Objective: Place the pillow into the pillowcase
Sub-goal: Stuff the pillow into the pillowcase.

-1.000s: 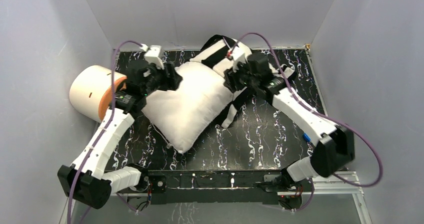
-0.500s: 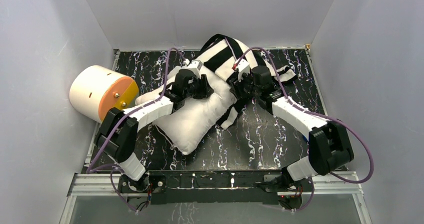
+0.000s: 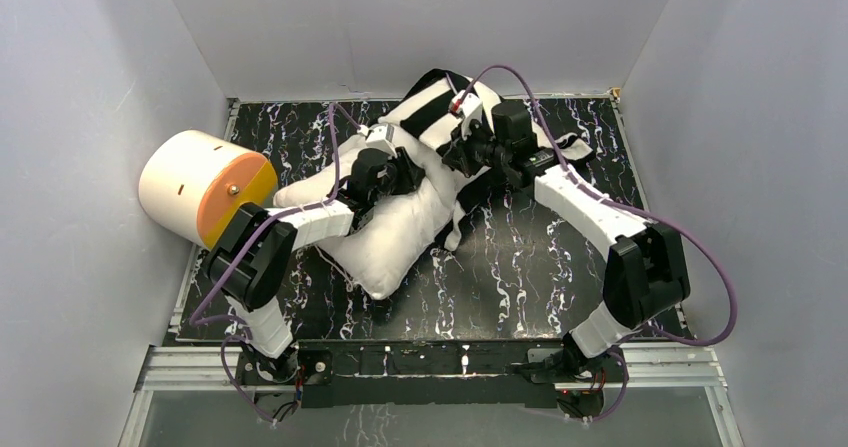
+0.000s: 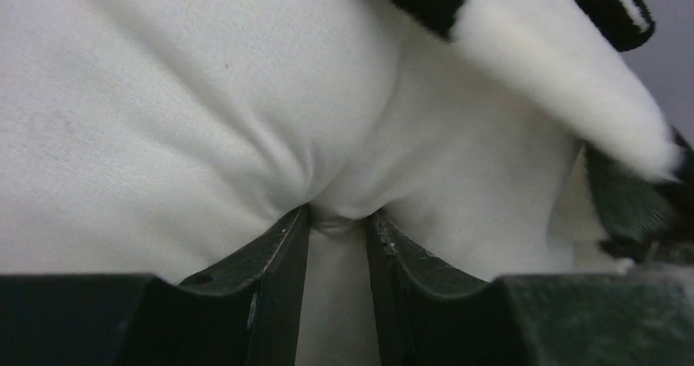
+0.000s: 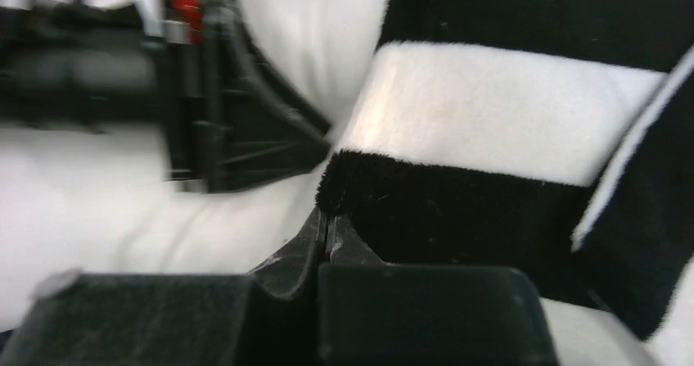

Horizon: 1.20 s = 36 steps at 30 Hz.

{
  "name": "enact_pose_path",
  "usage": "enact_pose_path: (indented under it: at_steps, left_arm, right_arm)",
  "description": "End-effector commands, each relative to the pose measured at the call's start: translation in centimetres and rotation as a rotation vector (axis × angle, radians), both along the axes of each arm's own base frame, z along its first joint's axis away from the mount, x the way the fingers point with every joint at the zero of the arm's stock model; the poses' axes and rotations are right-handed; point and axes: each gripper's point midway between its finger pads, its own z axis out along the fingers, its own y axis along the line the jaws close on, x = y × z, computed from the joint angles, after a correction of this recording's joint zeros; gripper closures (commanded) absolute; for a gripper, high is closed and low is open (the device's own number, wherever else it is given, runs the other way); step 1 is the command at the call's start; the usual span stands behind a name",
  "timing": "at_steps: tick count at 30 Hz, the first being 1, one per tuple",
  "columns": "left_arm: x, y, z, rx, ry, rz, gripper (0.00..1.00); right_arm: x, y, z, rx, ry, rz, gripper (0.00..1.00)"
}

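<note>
I see the pillow [image 3: 385, 237] lying slantwise mid-table [image 3: 540, 267], one end toward the near left and the far end under the edge of the pillowcase [image 3: 440, 102]. The pillowcase sits behind and right of the pillow, up at the back edge, and part of it trails down along the pillow's right side. The cylinder [image 3: 195, 187] is at the left edge, left of the pillow and near its corner. My left gripper [image 4: 337, 219] sits on the pillow's far part, pinching a fold of it. My right gripper [image 5: 325, 223] is just to the right, clamped onto the pillowcase edge.
</note>
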Motion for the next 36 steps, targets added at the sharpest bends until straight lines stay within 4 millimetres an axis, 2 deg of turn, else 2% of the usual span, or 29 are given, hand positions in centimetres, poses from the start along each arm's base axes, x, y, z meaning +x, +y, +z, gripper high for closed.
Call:
enact_pose_path:
  at_steps: [1, 2, 3, 4, 7, 8, 10, 12, 13, 17, 19, 21, 23, 26, 28, 31, 36]
  left_arm:
    - [0.0, 2.5, -6.1, 0.079, 0.109, 0.108, 0.69]
    - [0.2, 2.8, -6.5, 0.083, 0.115, 0.127, 0.69]
    - [0.3, 3.0, -6.8, 0.075, 0.123, 0.146, 0.69]
    - [0.4, 3.1, -6.9, 0.054, 0.123, 0.159, 0.69]
    - [0.6, 3.3, -7.6, 0.022, 0.134, 0.180, 0.69]
    - [0.6, 3.4, -7.8, 0.023, 0.142, 0.181, 0.70]
    - [0.7, 3.4, -7.8, 0.011, 0.153, 0.181, 0.70]
    - [0.7, 3.2, -7.5, -0.001, 0.152, 0.173, 0.69]
    - [0.7, 3.1, -7.4, -0.003, 0.155, 0.169, 0.69]
    - [0.6, 2.7, -6.2, -0.007, 0.153, 0.137, 0.68]
    - [0.2, 2.1, -4.8, -0.010, 0.130, 0.079, 0.65]
    - [-0.7, 1.2, -2.2, -0.013, 0.075, -0.016, 0.61]
    - [-1.7, 0.5, 0.8, 0.020, -0.014, -0.099, 0.54]
    - [-3.5, 0.1, 4.8, 0.157, -0.141, -0.163, 0.46]
    - [-4.5, 0.5, 6.6, 0.263, -0.197, -0.181, 0.43]
    - [-6.4, 1.4, 7.5, 0.409, -0.247, -0.216, 0.40]
    - [-9.4, 1.3, 7.0, 0.545, -0.337, -0.309, 0.36]
  right_arm:
    - [-9.2, 4.3, 7.3, 0.275, 0.246, 0.317, 1.00]
    - [-10.1, 4.8, 7.7, 0.304, 0.276, 0.342, 1.00]
    - [-10.7, 5.4, 7.1, 0.315, 0.294, 0.353, 1.00]
    - [-10.7, 6.0, 5.3, 0.307, 0.325, 0.334, 1.00]
    - [-10.4, 6.4, -2.8, 0.246, 0.485, 0.242, 1.00]
    - [-9.8, 5.9, -4.9, 0.225, 0.496, 0.177, 1.00]
    - [-8.1, 4.6, -7.4, 0.175, 0.452, 0.039, 1.00]
    - [-6.6, 3.4, -7.9, 0.118, 0.406, -0.050, 0.93]
    - [-6.2, 3.0, -7.5, 0.103, 0.387, -0.076, 0.87]
    - [-5.9, 0.4, -4.6, 0.089, 0.272, -0.181, 0.58]
    - [-6.6, -1.8, -4.9, 0.048, 0.255, -0.250, 0.52]
    - [-7.4, -3.3, -5.2, 0.049, 0.229, -0.292, 0.50]
    - [-8.0, -4.1, -5.4, 0.085, 0.199, -0.302, 0.47]
    - [-8.0, -5.4, -6.7, 0.083, 0.201, -0.339, 0.47]
    - [-7.6, -5.9, -7.3, 0.096, 0.213, -0.353, 0.47]
    - [-7.5, -5.3, -7.3, 0.156, 0.224, -0.312, 0.45]
    - [-6.7, -4.0, -7.3, 0.240, 0.184, -0.279, 0.43]
